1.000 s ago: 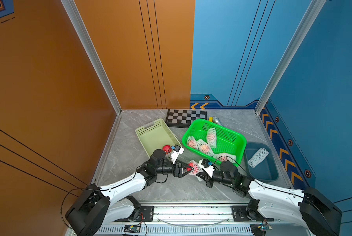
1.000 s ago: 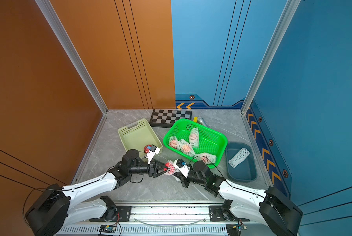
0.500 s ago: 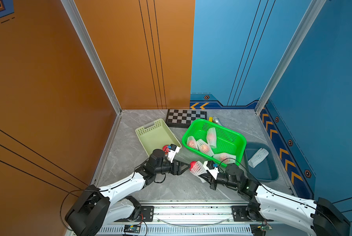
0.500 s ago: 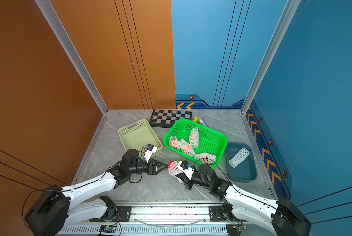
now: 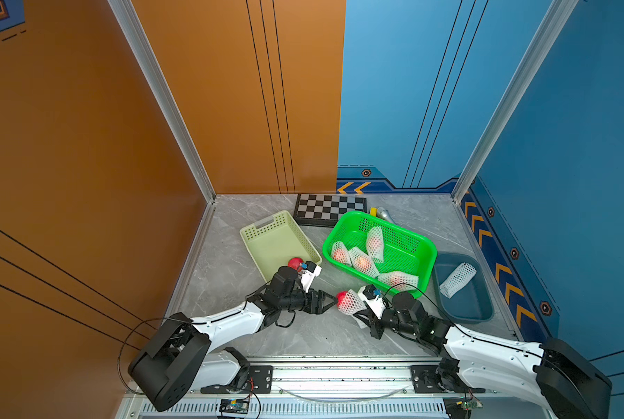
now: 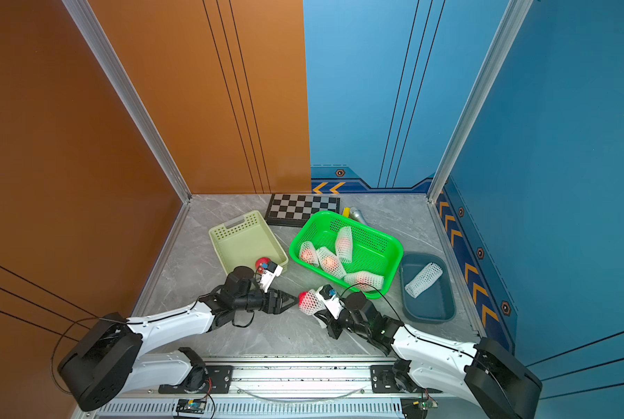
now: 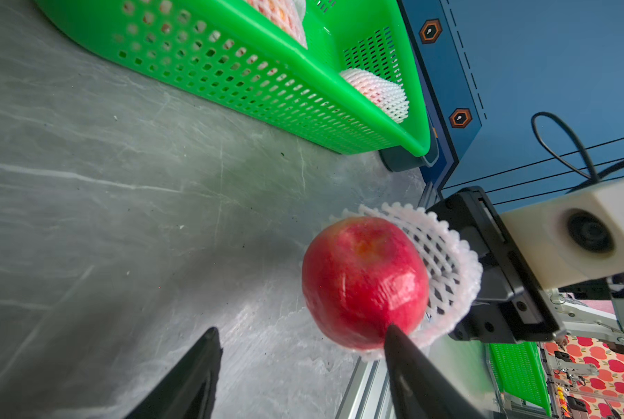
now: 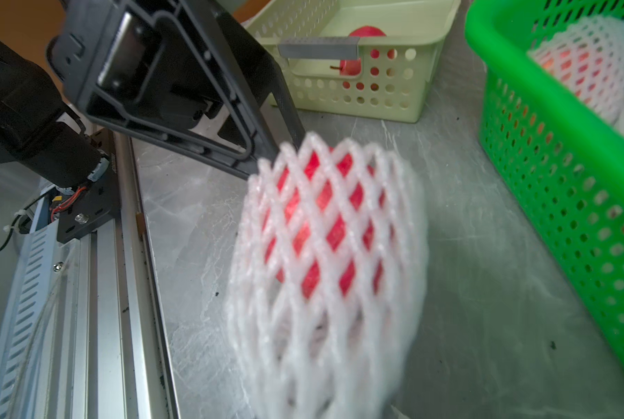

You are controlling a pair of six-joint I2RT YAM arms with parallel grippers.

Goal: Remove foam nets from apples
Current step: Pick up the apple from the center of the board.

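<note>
– Poking halfway out of its foam net (image 7: 448, 261), is that the apple (image 7: 365, 283)?
– Yes. In the left wrist view its bare red half sits centre right of the frame, with the white mesh cupped round its back half. In both top views the pair is low centre, just below the green basket (image 5: 423, 246).
– Who has it?
– The right gripper (image 5: 364, 315) is pinched on the net's tail end, its fingertips buried in the mesh. The left gripper (image 7: 301, 333) is spread wide. One black finger (image 7: 397, 344) reaches the apple's lower edge, though I cannot tell whether it touches. The other is well clear.
– And around them?
– Four netted apples (image 5: 363, 261) lie in the basket. Left of it, a pale green tray (image 5: 267, 232) holds one bare apple (image 5: 295, 263). At the right, a dark blue tub (image 5: 484, 312) holds an empty net (image 5: 457, 279). A chessboard (image 5: 328, 208) lies above the basket by the back wall, all on the grey marbled table (image 5: 230, 261).
</note>
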